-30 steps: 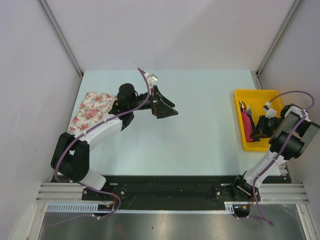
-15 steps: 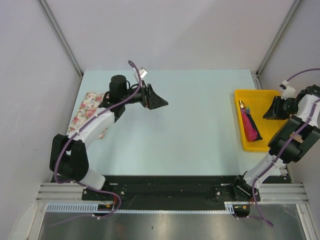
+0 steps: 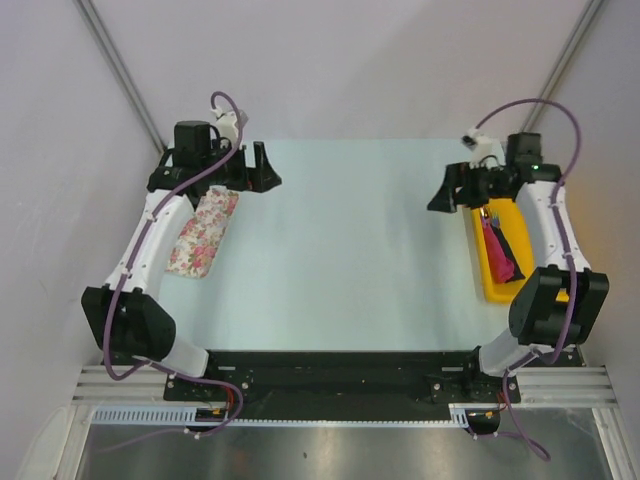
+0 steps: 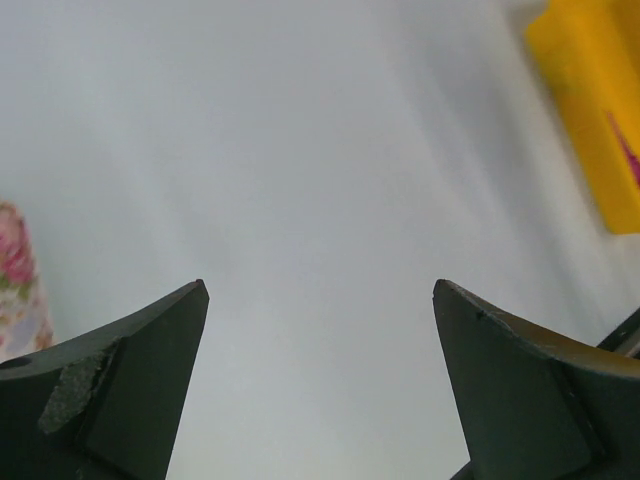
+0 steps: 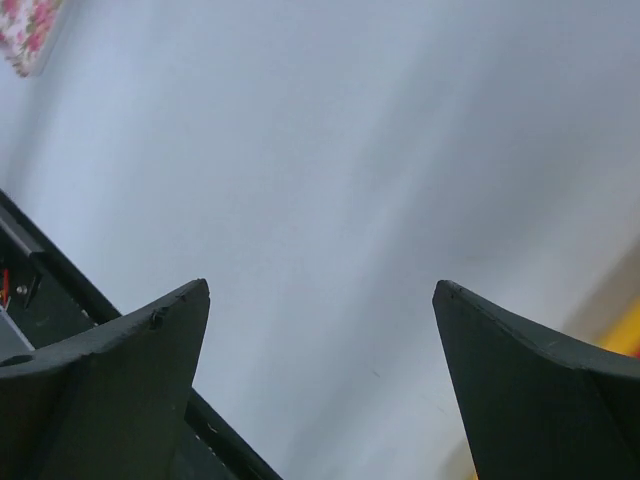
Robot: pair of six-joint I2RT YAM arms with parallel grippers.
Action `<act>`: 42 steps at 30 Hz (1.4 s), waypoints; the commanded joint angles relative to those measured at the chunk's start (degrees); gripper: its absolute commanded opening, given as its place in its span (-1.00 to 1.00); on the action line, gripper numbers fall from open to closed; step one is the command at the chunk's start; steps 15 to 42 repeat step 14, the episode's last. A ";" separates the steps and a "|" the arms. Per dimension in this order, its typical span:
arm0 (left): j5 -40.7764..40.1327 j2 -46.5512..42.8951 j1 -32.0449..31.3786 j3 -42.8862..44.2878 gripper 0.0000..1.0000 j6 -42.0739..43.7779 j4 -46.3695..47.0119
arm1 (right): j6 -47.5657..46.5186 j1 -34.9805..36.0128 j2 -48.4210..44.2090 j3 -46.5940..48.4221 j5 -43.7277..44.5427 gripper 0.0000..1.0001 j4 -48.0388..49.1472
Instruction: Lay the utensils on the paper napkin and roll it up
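Note:
The magenta paper napkin (image 3: 497,252) lies as a narrow strip inside the yellow tray (image 3: 478,262) at the right. The utensils (image 3: 487,212) show only as small purple and orange tips at its far end. My right gripper (image 3: 440,190) hangs open just left of the tray's far end, above the table and holding nothing; its wrist view (image 5: 320,285) shows only bare table between the fingers. My left gripper (image 3: 262,167) is open at the back left, also empty (image 4: 320,285). The tray (image 4: 590,110) appears far off in the left wrist view.
A white floral cloth (image 3: 205,232) lies along the table's left side below my left arm, and shows in both wrist views (image 4: 15,290) (image 5: 25,30). A dark flat piece (image 3: 512,243) lies in the tray beside the napkin. Grey walls enclose the table.
My right gripper lifted out of the tray, swung to the tray's far left corner and opened. My left arm pulled back from mid-table to the back left corner, still open.

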 commanded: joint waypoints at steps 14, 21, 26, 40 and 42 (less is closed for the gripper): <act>-15.96 -15.44 1.17 -20.23 0.99 8.14 -7.56 | 14.05 16.55 -19.65 -25.92 8.66 0.99 22.97; -15.96 -15.44 1.17 -20.23 0.99 8.14 -7.56 | 14.05 16.55 -19.65 -25.92 8.66 0.99 22.97; -15.96 -15.44 1.17 -20.23 0.99 8.14 -7.56 | 14.05 16.55 -19.65 -25.92 8.66 0.99 22.97; -15.96 -15.44 1.17 -20.23 0.99 8.14 -7.56 | 14.05 16.55 -19.65 -25.92 8.66 0.99 22.97; -15.96 -15.44 1.17 -20.23 0.99 8.14 -7.56 | 14.05 16.55 -19.65 -25.92 8.66 0.99 22.97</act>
